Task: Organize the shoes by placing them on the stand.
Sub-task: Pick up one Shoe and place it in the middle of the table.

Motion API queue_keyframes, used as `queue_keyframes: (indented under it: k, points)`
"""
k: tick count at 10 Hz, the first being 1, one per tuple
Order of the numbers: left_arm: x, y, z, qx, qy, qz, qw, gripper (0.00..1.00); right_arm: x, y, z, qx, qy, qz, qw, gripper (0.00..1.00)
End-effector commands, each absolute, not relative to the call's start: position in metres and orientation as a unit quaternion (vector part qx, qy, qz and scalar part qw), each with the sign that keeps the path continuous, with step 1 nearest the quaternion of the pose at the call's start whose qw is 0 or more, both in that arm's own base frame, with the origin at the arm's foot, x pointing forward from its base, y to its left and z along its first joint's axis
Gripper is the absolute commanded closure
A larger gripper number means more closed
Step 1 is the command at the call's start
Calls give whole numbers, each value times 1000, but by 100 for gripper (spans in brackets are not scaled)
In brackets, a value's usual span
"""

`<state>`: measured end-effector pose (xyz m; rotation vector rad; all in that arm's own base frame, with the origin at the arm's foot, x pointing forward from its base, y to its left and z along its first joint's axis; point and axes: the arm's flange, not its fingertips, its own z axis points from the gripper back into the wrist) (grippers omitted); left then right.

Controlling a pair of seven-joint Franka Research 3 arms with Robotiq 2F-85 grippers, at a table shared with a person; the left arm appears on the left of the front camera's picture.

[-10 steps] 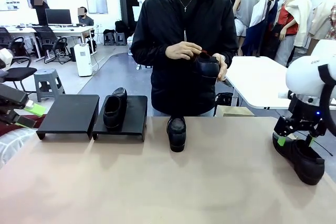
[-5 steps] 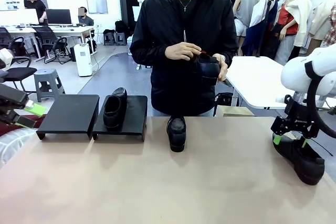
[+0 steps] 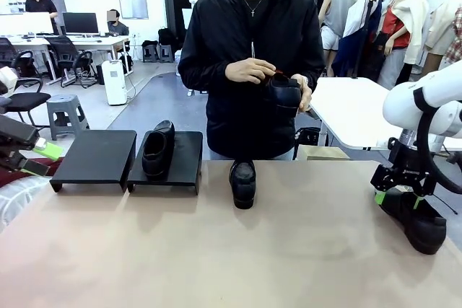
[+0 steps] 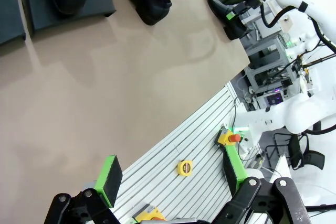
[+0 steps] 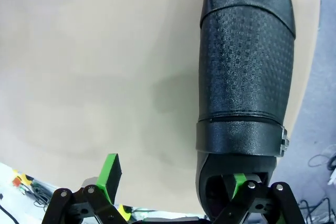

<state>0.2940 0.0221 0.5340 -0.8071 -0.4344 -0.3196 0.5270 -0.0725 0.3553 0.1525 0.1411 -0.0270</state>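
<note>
The right gripper (image 3: 398,198) hangs wide open and empty just above the middle of the shoe (image 3: 422,225) at the right edge of the table (image 3: 216,250), toe pointing away from the robot, so this arm is nearest.

The front camera sits high on the near side of the table (image 3: 289,265). It faces straight across to the person (image 3: 253,70) at the far edge and takes in most of the top from mid-distance. The left wrist camera hangs high beyond the left edge and looks down slantwise across the top toward the right edge, sharing with the front view the stand (image 3: 94,156), the middle shoe (image 3: 242,182) and the edge shoe (image 3: 422,225). The right wrist camera looks straight down from close above that edge shoe, which all three views share along with the tabletop beside it.
</note>
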Motion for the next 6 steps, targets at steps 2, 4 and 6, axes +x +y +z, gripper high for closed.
queue_keyframes:
  k: [2,4,6]
  points:
    - [295,23,534,-398,-215,-164,877,0,530,-77,354,77,76,-6,994,0]
    - [295,23,534,-398,-215,-164,877,0,531,-78,353,76,79,-23,994,98]
    - [295,23,534,-398,-215,-164,877,0,532,-79,349,65,82,-30,994,100]
